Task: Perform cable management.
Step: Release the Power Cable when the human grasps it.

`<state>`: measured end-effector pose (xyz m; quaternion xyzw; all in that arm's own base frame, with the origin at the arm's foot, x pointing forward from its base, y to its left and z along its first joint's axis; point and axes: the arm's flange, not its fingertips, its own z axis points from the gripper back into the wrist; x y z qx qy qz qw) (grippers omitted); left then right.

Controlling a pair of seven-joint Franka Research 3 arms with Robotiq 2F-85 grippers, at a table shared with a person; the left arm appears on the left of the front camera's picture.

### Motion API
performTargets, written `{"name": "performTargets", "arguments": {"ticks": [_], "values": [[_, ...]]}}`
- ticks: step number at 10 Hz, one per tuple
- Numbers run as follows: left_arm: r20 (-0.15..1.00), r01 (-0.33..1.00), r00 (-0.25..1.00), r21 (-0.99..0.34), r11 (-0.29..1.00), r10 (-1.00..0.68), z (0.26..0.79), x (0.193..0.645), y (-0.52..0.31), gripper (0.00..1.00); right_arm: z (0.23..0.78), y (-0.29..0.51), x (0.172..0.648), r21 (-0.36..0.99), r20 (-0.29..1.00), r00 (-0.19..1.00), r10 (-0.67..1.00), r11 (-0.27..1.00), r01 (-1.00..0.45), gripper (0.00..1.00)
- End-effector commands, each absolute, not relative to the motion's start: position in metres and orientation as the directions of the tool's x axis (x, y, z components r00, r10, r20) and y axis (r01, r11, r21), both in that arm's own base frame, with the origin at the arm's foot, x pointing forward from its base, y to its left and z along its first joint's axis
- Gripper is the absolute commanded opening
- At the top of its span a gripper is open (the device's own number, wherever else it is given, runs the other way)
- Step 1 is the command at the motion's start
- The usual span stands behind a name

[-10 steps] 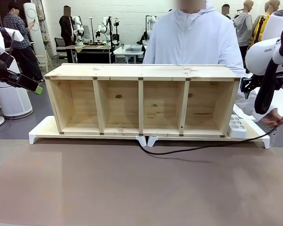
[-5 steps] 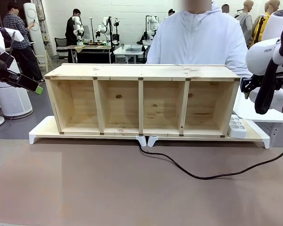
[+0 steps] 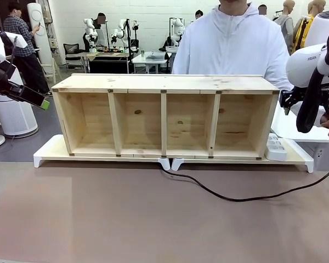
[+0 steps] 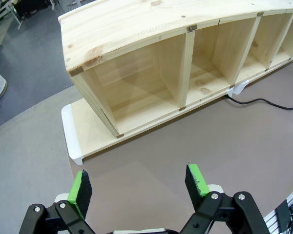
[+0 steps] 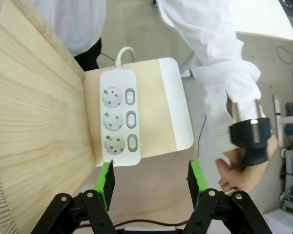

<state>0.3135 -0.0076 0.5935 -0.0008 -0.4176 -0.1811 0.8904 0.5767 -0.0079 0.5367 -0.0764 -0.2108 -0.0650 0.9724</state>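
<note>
The cable is a thin black cord that runs from under the middle of the wooden shelf across the brown table to the right edge. Its round black plug is held in the person's hand, off the table's right end. My right gripper hangs open above the white power strip and holds nothing; it hovers beside the shelf's right end. At the far left my left gripper is open and empty, raised off the table. The cable lies far from it.
The shelf has several open compartments and stands on a white-edged board. The power strip lies on that board's right end. A person in white stands behind the shelf. The brown table in front carries just the cord.
The person's hand has lifted the plug end up at the right. The cord's slack swung out towards the front of the table. Neither arm has moved.
</note>
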Motion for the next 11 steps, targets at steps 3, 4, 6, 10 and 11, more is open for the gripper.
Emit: {"name": "performTargets", "arguments": {"ticks": [3, 4, 6, 10, 11], "values": [[0.750, 0.316, 0.582, 0.147, 0.937, -0.314, 0.5934, 0.3156, -0.0077, 1.00, 0.5364, -0.0075, 0.5764, -0.123, 0.416, 0.905, -0.093, 0.980, 0.157, 0.77], [0.750, 0.316, 0.582, 0.147, 0.937, -0.314, 0.5934, 0.3156, -0.0077, 1.00, 0.5364, -0.0075, 0.5764, -0.123, 0.416, 0.905, -0.093, 0.980, 0.157, 0.77], [0.750, 0.316, 0.582, 0.147, 0.937, -0.314, 0.5934, 0.3156, -0.0077, 1.00, 0.5364, -0.0075, 0.5764, -0.123, 0.416, 0.905, -0.093, 0.980, 0.157, 0.77], [0.750, 0.316, 0.582, 0.147, 0.937, -0.314, 0.5934, 0.3156, -0.0077, 1.00, 0.5364, -0.0075, 0.5764, -0.123, 0.416, 0.905, -0.093, 0.980, 0.157, 0.77], [0.750, 0.316, 0.582, 0.147, 0.937, -0.314, 0.5934, 0.3156, -0.0077, 1.00, 0.5364, -0.0075, 0.5764, -0.123, 0.416, 0.905, -0.093, 0.980, 0.157, 0.77]]}}
